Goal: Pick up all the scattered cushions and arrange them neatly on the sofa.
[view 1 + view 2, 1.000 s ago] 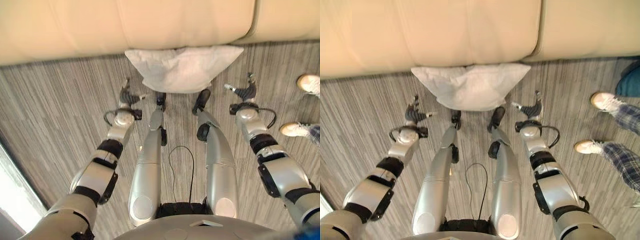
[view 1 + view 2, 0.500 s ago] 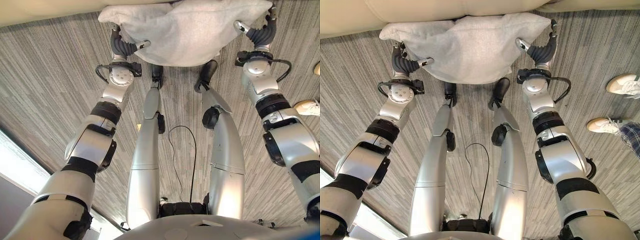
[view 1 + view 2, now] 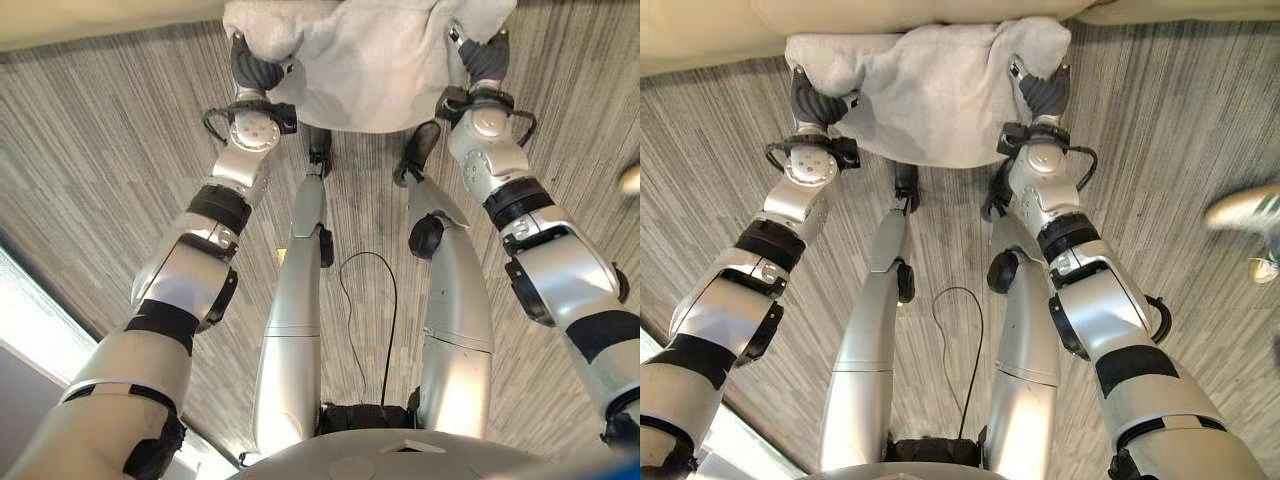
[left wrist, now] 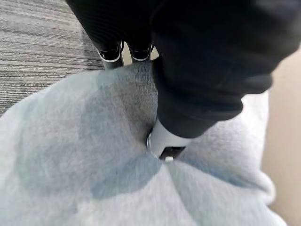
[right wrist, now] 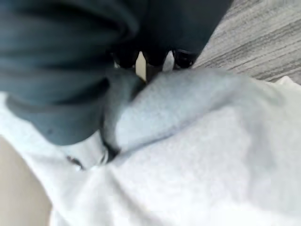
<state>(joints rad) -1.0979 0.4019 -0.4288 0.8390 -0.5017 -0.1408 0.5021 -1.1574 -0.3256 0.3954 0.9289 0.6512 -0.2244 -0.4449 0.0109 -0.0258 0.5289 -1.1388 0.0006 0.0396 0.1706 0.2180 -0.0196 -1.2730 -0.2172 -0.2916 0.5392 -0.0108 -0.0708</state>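
— Cushion first: the pale grey, soft fabric cushion point(image 3: 935, 90) is on the striped grey carpet floor point(image 3: 1160, 130), its far edge up against the base of the cream sofa point(image 3: 700, 40).

— And both hands have it?

— Yes, one at each end. The left hand point(image 3: 812, 100) has its fingers dug into the cushion's left end, thumb pressing a deep dent in the cloth, as the left wrist view shows. The right hand point(image 3: 1038, 90) is clamped on the right end the same way, fabric bunched around it.

— So the lift comes next?

— I'd think so. To do it well the hands should rise together and level, or the slack middle will sag and drag. The grip is on cloth and stuffing alone, so squeezing inward should help keep it from slipping.

— Anything in the way?

— The sofa's front edge sits right above the cushion; it has to come up and clear that before going forward. There's also a person's white shoe point(image 3: 1245, 208) off to the robot's right, well apart from the arms.
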